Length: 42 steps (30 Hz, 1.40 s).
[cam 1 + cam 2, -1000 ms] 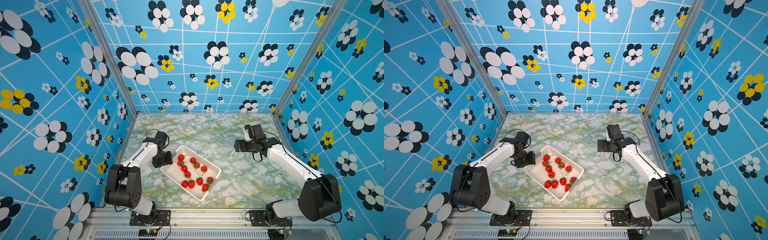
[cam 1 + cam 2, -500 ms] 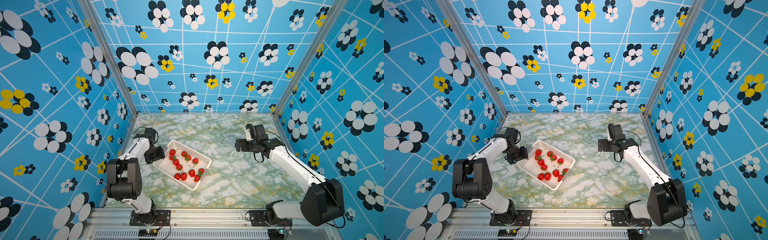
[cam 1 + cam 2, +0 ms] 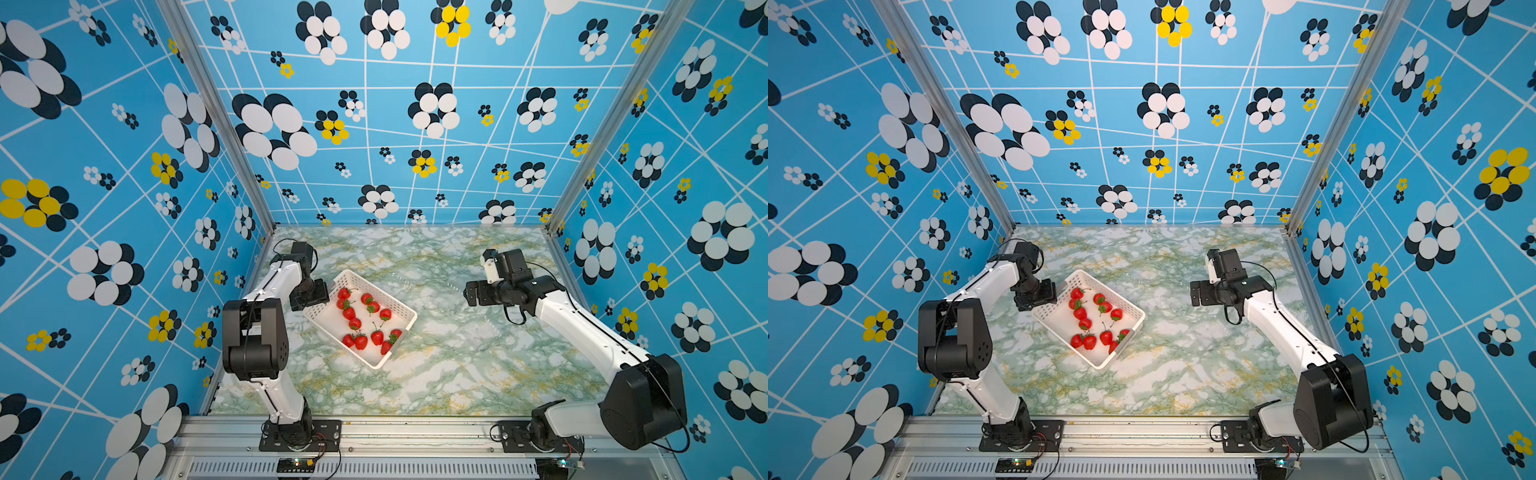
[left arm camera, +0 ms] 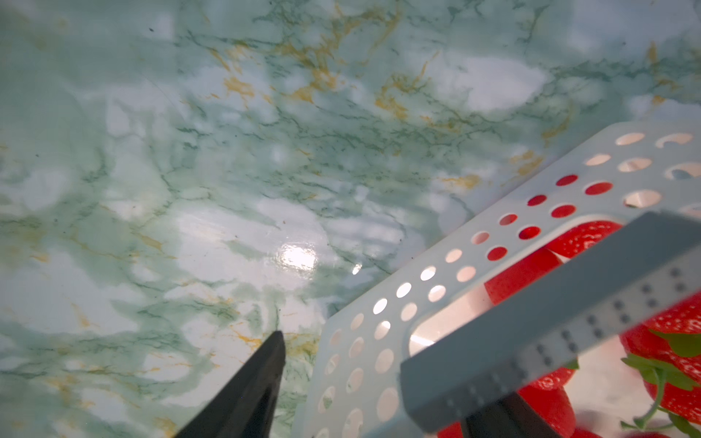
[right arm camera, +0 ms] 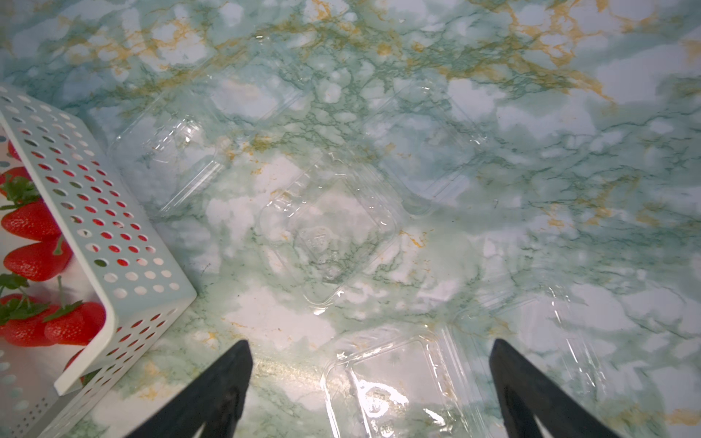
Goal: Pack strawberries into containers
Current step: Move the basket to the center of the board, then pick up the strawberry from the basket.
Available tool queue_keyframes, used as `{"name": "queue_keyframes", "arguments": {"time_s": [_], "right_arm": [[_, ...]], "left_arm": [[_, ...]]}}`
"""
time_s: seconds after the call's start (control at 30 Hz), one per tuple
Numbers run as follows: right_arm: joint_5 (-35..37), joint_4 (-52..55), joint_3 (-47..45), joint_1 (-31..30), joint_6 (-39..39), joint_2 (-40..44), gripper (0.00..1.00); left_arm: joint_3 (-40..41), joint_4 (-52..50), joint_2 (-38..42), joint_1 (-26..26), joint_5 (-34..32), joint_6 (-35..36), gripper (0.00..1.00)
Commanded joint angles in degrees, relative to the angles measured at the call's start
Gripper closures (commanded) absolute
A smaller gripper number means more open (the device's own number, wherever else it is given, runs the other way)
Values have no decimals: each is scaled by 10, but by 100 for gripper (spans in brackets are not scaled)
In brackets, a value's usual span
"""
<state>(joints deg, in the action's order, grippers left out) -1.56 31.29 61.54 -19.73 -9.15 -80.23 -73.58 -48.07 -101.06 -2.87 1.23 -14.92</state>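
Left wrist: left hand (image 4: 341, 358) unclenched astride basket (image 4: 444, 277) wall (strawberries (image 4: 523, 273) inside) — right hand (image 5: 370, 343) spread wide over containers (image 5: 330, 235).

Blue walls (image 3: 415, 124), dotted with white, black and yellow flowers, close in at nine, twelve and three o'clock. Underneath, a glossy green-and-gold marbled counter (image 3: 436, 374) catches a bright glare (image 4: 299, 259), with a silver rail (image 3: 415, 432) along six o'clock.
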Motion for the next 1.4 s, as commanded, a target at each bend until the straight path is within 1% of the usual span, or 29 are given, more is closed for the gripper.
{"name": "queue_keyframes", "arguments": {"time_s": [0.0,0.17,0.27,0.37,0.47,0.5,0.63,0.87,1.07,1.2,1.37], "right_arm": [[-42,29,32,-31,30,-31,1],[-45,55,95,-90,41,-80,4],[-29,60,130,-123,45,-93,7],[-47,65,163,-143,44,-109,12],[-56,89,210,-170,35,-149,20],[-57,94,225,-182,34,-164,22],[-53,104,274,-230,12,-212,28],[-30,145,379,-296,-19,-313,34],[-16,157,420,-308,-55,-386,42],[-8,163,437,-309,-65,-422,43],[8,174,465,-313,-80,-468,48]], "left_arm": [[-11,0,24,1,-8,15,22],[-19,4,51,0,-9,11,16],[-17,11,69,0,-19,0,16],[-11,27,103,1,-11,-11,16],[-1,47,145,9,6,-29,16],[2,53,159,16,8,-36,16],[15,62,191,47,3,-65,16],[59,85,197,104,20,-94,15],[103,114,191,108,37,-96,15],[123,130,187,109,56,-97,15],[140,142,182,110,66,-96,16]]}}
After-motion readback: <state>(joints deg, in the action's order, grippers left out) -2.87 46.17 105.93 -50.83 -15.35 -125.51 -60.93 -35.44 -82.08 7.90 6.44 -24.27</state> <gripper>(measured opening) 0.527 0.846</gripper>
